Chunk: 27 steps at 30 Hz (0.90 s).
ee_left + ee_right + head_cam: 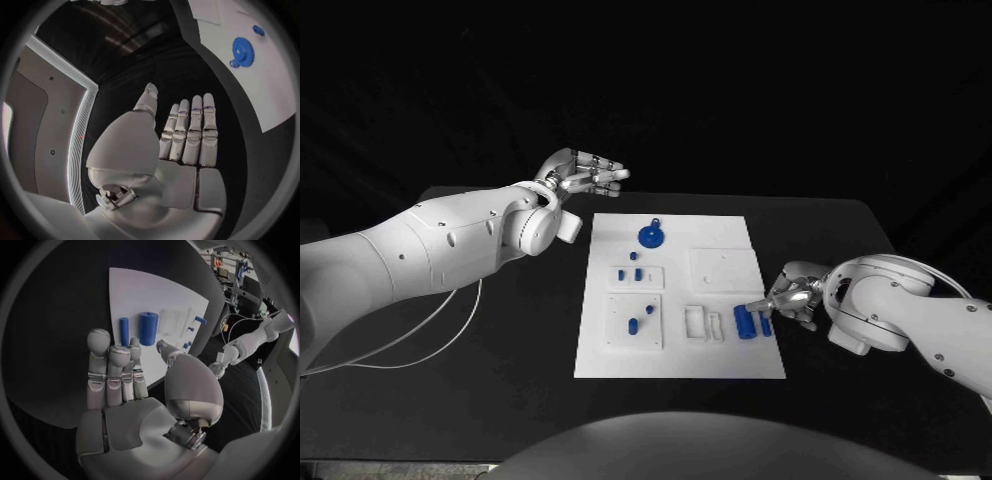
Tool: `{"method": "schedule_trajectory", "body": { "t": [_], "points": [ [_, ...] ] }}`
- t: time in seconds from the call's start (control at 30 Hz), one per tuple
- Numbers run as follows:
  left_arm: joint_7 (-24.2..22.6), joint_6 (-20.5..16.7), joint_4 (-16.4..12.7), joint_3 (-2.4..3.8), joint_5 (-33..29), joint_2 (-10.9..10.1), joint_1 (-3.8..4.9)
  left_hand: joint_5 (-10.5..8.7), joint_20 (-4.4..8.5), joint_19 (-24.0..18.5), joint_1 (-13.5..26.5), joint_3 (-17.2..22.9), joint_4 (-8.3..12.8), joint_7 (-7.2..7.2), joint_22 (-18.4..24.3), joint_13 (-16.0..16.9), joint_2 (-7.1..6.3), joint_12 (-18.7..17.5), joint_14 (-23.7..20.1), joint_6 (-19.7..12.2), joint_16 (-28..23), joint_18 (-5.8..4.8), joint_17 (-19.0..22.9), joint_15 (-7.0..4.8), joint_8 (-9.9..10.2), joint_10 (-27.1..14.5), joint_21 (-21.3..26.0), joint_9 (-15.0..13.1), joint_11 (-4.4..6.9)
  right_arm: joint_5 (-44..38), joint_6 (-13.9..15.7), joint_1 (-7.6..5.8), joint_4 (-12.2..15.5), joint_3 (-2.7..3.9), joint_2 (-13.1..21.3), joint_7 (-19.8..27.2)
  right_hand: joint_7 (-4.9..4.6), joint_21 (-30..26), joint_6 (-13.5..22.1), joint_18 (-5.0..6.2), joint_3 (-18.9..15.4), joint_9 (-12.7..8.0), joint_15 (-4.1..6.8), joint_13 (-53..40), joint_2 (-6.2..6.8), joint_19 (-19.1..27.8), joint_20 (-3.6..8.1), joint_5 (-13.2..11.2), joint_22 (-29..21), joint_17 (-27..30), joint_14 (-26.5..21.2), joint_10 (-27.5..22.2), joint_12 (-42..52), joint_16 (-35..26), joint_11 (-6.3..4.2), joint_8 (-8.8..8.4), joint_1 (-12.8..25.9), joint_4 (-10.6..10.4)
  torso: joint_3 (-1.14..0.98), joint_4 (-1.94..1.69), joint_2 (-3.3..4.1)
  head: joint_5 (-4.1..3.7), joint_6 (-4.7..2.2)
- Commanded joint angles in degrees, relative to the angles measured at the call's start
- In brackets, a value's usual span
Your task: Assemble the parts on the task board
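The task board point(678, 345), a white plate, lies in the middle of the black table point(516, 380); the left hand point(584, 175) is raised off the board's far left corner, fingers point(187, 135) straight, side by side and holding nothing, while the right hand point(788, 296) sits at the board's right edge, fingers point(112, 372) partly curled and slightly apart, holding nothing. Beside the right hand stand two blue parts, a thick cylinder point(744, 322) and a thin peg point(764, 325); one blue gear point(652, 236) lies near the board's far end, and several small blue pegs point(632, 272), too small to count reliably, sit left of centre. The surroundings beyond the table are dark.
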State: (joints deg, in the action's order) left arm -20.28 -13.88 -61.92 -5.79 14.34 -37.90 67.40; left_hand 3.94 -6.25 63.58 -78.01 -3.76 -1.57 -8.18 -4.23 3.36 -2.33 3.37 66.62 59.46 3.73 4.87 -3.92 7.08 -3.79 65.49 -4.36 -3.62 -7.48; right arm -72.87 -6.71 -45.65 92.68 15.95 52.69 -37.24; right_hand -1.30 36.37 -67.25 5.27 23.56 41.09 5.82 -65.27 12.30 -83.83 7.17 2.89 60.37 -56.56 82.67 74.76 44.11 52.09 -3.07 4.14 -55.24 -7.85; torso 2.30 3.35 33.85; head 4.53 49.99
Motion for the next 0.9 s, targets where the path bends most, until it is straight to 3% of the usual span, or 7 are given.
{"method": "schedule_trajectory", "body": {
  "t": [0.03,0.33,0.53,0.9],
  "points": [
    [-1.21,0.91,-0.29,0.04,-0.39,-0.04,-0.04,-0.35,-0.22,-0.05,0.73,-0.42,-0.21,0.04,0.07,0.03,-0.12,0.01,-0.39,-0.42,-0.27,0.03,0.07,0.00,0.14,-0.48,0.27,-0.06,0.06,-2.19,-1.75,0.08,0.46,-0.12,-0.35,-2.26,0.14,1.07,0.11,-0.76,-0.63,0.29,0.30,-0.26,0.02,-2.83,0.35,-0.14,0.54,-0.55,0.24,0.50,0.16,0.49,0.16,-0.36,0.64,-0.93,0.00,0.00,0.08,0.06,0.01],
    [-0.97,1.15,-0.28,0.04,-0.36,-0.07,-0.06,-0.37,-0.31,-0.16,1.11,-0.48,-0.80,-0.06,0.07,0.03,-0.40,0.01,-0.57,-0.59,-0.26,0.08,0.06,0.07,0.13,-0.70,0.26,-0.06,-0.06,-3.96,-1.48,0.10,0.64,-0.55,-1.55,-2.19,0.04,1.63,0.44,-0.72,-2.20,1.08,0.26,-1.43,0.59,-2.75,0.31,-0.12,1.44,-2.07,0.43,0.66,0.26,0.28,0.24,-0.43,-0.55,-2.64,0.00,-0.08,0.08,0.14,0.01],
    [-0.76,1.25,-0.25,0.04,-0.35,0.05,-0.07,-0.39,-0.35,-0.20,1.03,-0.15,-1.29,-0.08,0.06,0.03,-0.69,0.01,-0.57,-0.62,-0.26,0.14,0.04,0.08,0.12,-0.75,0.24,-0.06,-0.08,-6.99,-1.56,0.10,-0.11,-1.51,-2.39,-2.34,-0.03,1.83,0.54,-0.68,-2.71,0.59,0.18,-2.38,0.80,-2.77,0.22,-0.13,2.16,-3.28,0.64,0.58,-0.01,0.03,0.31,-0.41,-1.10,-3.01,0.02,-0.20,0.05,0.28,0.01],
    [-0.64,0.73,-0.20,0.04,-0.32,0.09,-0.07,-0.43,-0.31,-0.15,1.24,-0.08,-1.59,-0.15,0.06,0.04,-0.88,0.02,-0.51,-0.76,-0.26,0.10,0.02,0.06,0.15,-0.64,0.24,-0.05,-0.06,-9.18,-0.58,0.10,-1.88,-3.48,-4.25,-2.83,0.03,1.96,0.26,-0.76,-2.18,0.75,0.17,-2.69,0.40,-2.80,0.21,-0.13,2.79,-4.20,0.84,0.96,-0.38,-0.10,0.25,-0.42,-1.56,-1.59,0.04,-0.29,0.09,0.32,0.01]
  ]
}}
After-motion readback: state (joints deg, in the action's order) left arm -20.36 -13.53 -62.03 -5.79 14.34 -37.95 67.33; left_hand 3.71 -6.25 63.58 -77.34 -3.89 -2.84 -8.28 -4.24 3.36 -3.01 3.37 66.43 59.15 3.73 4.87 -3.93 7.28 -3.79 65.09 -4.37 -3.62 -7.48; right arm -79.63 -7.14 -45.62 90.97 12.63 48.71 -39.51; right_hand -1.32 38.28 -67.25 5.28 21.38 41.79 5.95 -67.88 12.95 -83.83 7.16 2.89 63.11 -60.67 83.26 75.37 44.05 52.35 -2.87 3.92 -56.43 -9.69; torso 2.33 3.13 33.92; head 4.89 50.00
